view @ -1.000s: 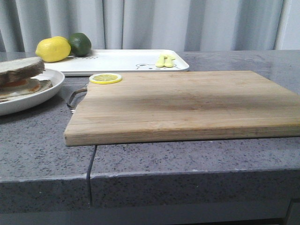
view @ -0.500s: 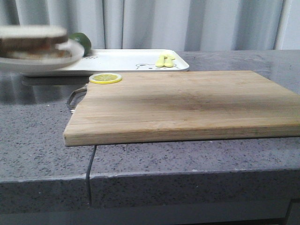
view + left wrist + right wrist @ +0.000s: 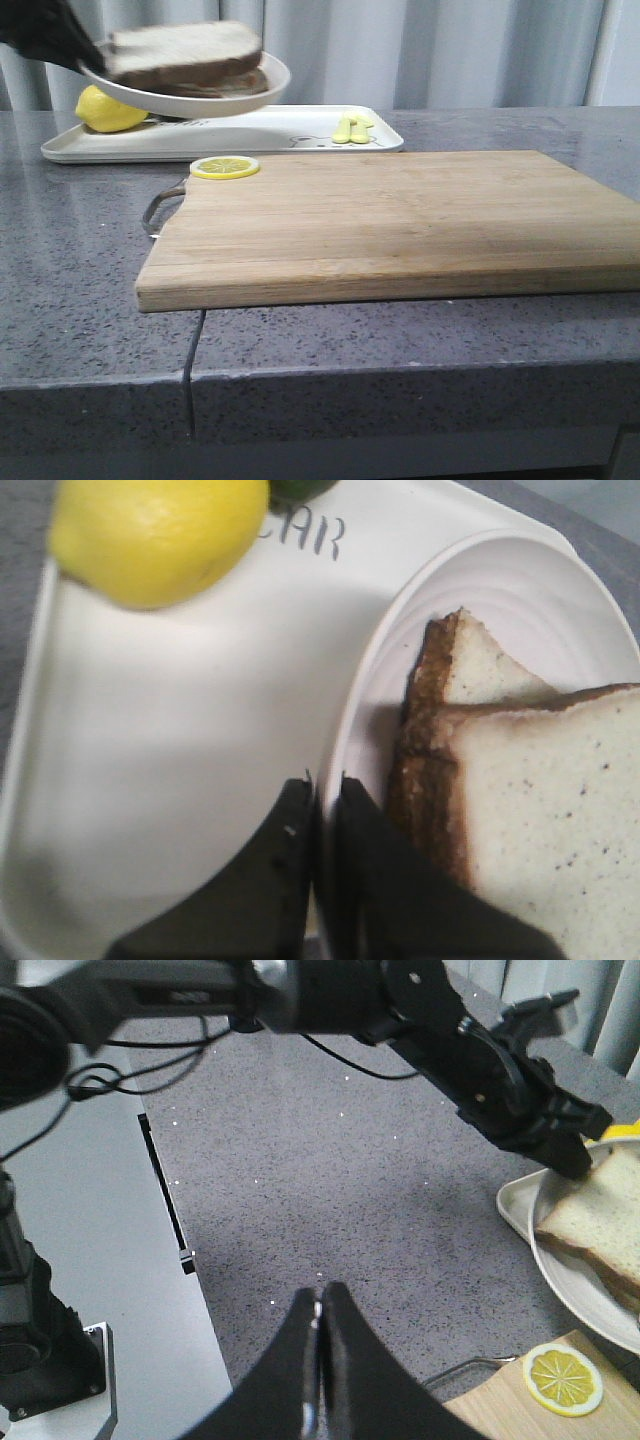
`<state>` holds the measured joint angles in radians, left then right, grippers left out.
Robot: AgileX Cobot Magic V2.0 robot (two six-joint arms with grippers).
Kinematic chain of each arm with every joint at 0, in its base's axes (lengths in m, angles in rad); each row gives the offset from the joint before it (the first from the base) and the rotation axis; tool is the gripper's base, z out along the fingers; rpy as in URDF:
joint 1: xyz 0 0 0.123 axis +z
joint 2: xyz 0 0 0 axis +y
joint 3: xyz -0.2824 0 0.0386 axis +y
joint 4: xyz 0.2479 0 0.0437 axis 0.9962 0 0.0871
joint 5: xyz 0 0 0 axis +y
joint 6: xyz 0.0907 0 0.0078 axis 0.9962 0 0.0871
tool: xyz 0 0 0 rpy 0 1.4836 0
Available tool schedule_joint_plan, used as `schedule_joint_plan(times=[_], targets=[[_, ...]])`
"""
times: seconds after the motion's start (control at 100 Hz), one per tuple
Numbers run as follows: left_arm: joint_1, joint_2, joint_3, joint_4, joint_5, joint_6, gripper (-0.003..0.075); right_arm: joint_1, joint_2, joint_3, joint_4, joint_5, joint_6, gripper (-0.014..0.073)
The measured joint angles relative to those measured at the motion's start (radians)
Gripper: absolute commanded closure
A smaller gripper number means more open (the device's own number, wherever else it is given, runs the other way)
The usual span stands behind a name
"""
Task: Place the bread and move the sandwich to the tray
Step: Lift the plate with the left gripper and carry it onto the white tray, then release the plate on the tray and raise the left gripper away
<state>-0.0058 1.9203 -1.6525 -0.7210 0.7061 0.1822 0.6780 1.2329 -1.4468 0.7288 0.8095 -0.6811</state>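
Observation:
The sandwich [image 3: 185, 55], brown-crusted white bread slices, lies on a round white plate [image 3: 200, 98]. My left gripper [image 3: 88, 62] is shut on the plate's rim and holds it in the air above the left part of the white tray [image 3: 250, 138]. The left wrist view shows the fingertips [image 3: 345, 800] pinching the rim, with the sandwich [image 3: 530, 780] beside them and the tray [image 3: 180, 740] below. The egg filling is hidden. My right gripper [image 3: 320, 1305] is shut and empty over the grey counter, out of the front view.
A lemon [image 3: 105, 110] and a small yellow item [image 3: 352, 128] lie on the tray. A lime [image 3: 300, 488] shows by the lemon. A wooden cutting board [image 3: 400, 220] with a lemon slice [image 3: 225, 167] lies in front of the tray.
The plate with the sandwich has risen off the counter at the left and moved right and back. It now hangs over the tray.

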Motion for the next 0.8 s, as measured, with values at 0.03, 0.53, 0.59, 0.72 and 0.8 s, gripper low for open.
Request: schedule_joint_plan(times=[0.03,0.53,0.59,0.72,0.8], targets=[[-0.005,0.03,-0.034,-0.005,0.007,0.0,0.074,0.0,-0.026,0.016,0.0,-0.002,0.0,0.0662],[-0.016,0.317,-0.31,-0.035,0.025,-0.038,0.0739,0.0,-0.177,0.114,-0.002,-0.008,0.023,0.0662],[-0.014,0.323,-0.31,-0.035,0.023,-0.038,0.0738,0.0,-0.185,0.114,-0.002,-0.008,0.027,0.0662],[-0.014,0.323,-0.31,-0.038,0.017,-0.041,0.0678,0.0,-0.191,0.114,-0.002,0.005,0.032,0.0662],[-0.014,0.323,-0.312,-0.048,0.014,-0.043,0.0577,0.0,-0.191,0.114,-0.002,0.023,0.032,0.0662]])
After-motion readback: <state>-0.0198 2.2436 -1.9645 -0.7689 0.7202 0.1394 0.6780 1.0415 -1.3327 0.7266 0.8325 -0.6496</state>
